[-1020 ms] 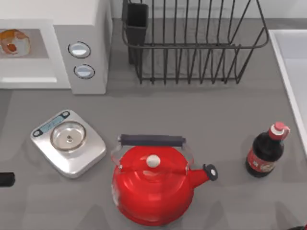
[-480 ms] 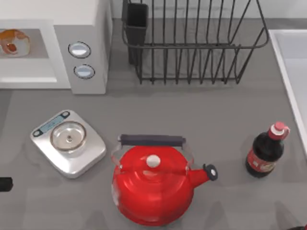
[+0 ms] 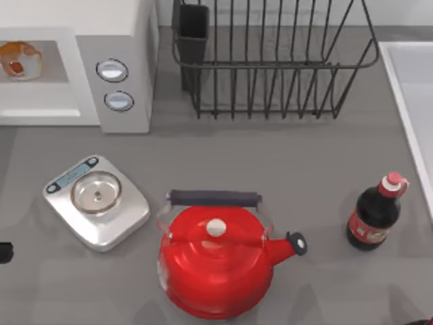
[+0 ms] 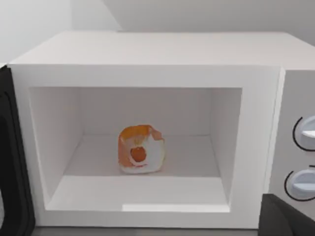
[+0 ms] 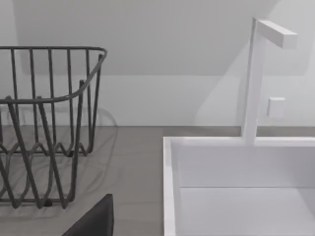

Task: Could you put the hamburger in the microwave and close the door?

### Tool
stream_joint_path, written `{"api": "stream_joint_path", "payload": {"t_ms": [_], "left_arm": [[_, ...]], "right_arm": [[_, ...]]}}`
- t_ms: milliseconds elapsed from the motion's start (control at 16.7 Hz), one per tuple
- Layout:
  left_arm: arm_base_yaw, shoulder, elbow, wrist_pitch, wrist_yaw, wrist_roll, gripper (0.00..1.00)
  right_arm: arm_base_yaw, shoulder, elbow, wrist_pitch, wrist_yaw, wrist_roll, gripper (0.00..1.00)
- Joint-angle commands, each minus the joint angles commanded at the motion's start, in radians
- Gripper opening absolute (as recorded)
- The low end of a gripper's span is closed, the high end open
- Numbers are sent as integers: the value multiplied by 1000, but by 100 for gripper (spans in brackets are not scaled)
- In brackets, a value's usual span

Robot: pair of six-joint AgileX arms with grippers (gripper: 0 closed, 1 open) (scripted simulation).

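Orange-white hamburger point(image 4: 140, 155) inside open white microwave point(image 4: 147, 59)

Bright, even, diffuse light; edges are sharp and undistorted. Soft shadows pool beneath the red kettle point(image 3: 216, 261) and dish rack point(image 3: 274, 61). The microwave point(image 4: 147, 123) cavity looks evenly lit, glare-free.

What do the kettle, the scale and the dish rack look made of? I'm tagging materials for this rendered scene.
The kettle looks like glossy red enamelled metal, going by its highlights, with a matte black handle. The scale looks like brushed silver metal or metallic plastic, with a shiny round pan. The dish rack looks like thin dark coated wire.
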State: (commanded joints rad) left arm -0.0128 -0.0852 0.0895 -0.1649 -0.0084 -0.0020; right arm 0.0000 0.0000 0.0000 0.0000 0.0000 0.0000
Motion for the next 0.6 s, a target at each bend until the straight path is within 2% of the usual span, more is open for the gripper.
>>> {"api": "stream_joint_path", "payload": {"t_ms": [420, 600], "left_arm": [[0, 33, 12, 6, -6, 1, 0], [43, 29, 33, -21, 36, 1, 0]], "right_arm": [[0, 0, 0, 0, 0, 0, 100], [0, 0, 0, 0, 0, 0, 100]]}}
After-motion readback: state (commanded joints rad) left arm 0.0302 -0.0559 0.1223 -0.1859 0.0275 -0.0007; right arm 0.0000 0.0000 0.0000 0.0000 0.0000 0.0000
